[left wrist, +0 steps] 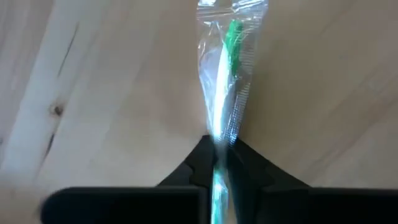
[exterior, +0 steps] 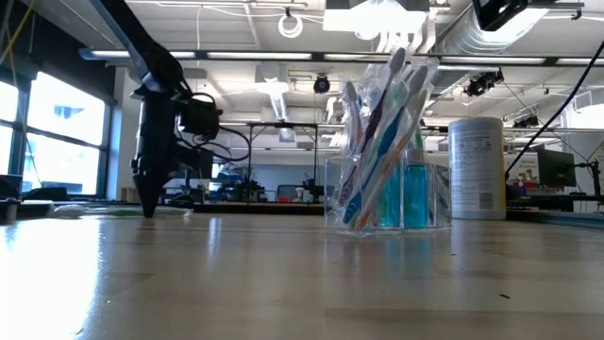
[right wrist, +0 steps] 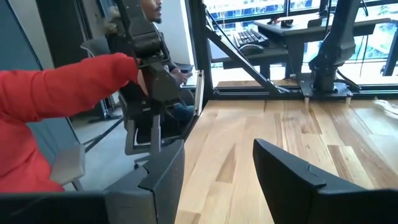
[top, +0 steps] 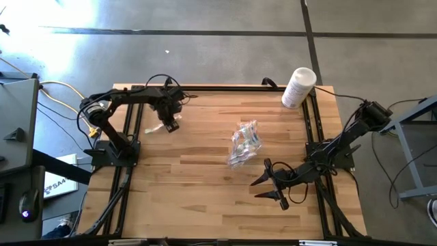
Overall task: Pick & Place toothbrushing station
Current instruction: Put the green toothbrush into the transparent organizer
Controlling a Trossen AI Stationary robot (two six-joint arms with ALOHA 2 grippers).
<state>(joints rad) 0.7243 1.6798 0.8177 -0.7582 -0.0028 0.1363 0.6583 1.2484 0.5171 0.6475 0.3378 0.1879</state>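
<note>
The left end effector (top: 169, 125) is lowered to the far left part of the table (top: 205, 198), and in the left wrist view its fingers (left wrist: 199, 163) are seen pinched together on a single wrapped toothbrush (left wrist: 225, 93), a green-and-white brush sealed in a clear crinkly sleeve lying flat on the wood. The grip is taken near the middle of the sleeve, with the green head pointing away from the fingers. Such a piece is judged very light and slim, with a stiff handle inside a slippery, loose film; a hold on the film alone could slide, so the handle itself is best clamped through the wrapper. The rest of the toothbrushing station (exterior: 387, 151), a clear holder with upright toothbrushes and teal tubes, stands near the middle of the table, well apart from the left arm, and is judged light and easily tipped. A white canister (top: 298, 87) stands at the far right corner. The right end effector (top: 272, 186) waits raised at the near right, its fingers parted and nothing held.
</note>
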